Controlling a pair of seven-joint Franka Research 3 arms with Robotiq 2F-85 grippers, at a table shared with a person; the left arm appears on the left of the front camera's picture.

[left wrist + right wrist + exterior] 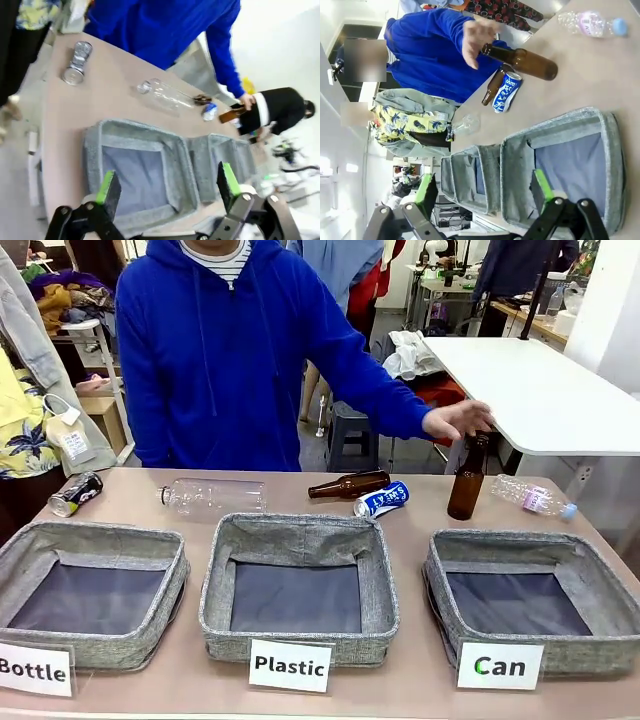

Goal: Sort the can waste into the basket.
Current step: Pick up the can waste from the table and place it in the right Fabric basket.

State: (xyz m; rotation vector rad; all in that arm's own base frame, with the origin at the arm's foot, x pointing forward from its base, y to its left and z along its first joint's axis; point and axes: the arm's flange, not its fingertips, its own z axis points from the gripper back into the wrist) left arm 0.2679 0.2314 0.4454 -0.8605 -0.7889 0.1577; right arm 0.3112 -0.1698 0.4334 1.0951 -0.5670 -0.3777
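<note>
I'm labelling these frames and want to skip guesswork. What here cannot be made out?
Front view: whether the person's hand touches the upright brown bottle; the hand covers its cap.
Front view: print on the black and silver can, too small to read.
Left wrist view: the blue can, small and blurred.
Front view: the Can basket, its right corner cut off by the picture's edge.
</note>
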